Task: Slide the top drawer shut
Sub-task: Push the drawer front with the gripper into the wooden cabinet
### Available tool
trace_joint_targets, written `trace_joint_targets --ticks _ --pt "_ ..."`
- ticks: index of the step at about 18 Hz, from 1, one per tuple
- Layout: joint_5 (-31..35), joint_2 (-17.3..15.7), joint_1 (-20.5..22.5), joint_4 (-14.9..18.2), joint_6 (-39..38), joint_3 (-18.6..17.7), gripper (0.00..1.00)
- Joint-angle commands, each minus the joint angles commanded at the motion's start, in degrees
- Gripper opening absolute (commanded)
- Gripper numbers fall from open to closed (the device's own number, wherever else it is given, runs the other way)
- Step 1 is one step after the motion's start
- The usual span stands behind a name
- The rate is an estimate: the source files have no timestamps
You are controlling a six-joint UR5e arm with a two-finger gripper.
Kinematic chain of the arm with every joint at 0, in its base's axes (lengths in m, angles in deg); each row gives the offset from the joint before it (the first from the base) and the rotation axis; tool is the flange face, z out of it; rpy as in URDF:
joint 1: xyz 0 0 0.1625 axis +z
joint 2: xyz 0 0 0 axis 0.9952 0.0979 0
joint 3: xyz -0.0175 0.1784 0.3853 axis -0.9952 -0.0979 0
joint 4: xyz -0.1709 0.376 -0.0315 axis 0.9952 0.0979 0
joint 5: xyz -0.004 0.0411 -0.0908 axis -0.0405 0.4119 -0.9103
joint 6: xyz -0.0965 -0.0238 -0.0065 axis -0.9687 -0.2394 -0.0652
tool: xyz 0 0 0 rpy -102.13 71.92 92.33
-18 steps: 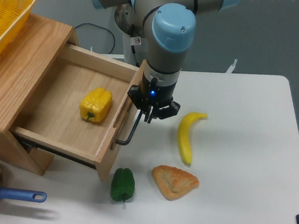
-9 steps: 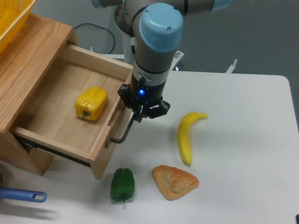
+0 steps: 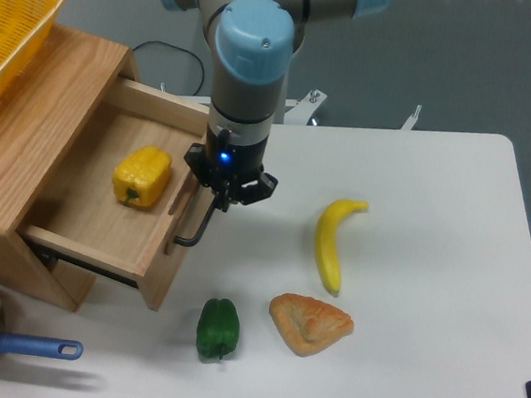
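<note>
The top drawer [image 3: 102,230] is a light oak box, partly pulled out of the wooden cabinet [image 3: 37,130] toward the right. A yellow bell pepper [image 3: 142,176] lies inside it. Its black bar handle [image 3: 197,230] sticks out from the front panel [image 3: 174,247]. My gripper [image 3: 220,199] hangs straight down at the upper end of the handle, against the drawer front. Its fingers look close together around the bar; the exact grip is hard to see.
On the white table lie a banana [image 3: 332,240], a pastry [image 3: 311,323] and a green bell pepper [image 3: 217,327]. A yellow basket [image 3: 4,28] sits on the cabinet top. A pan with a blue handle [image 3: 25,346] is at the front left corner.
My gripper has moved left with the handle, and the drawer has slid further into the cabinet. The yellow pepper moved left with it.
</note>
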Motion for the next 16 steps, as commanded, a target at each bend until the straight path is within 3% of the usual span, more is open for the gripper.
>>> trace_joint_targets --ticks 16 --pt "-0.1 0.0 -5.9 0.2 -2.7 -0.2 0.16"
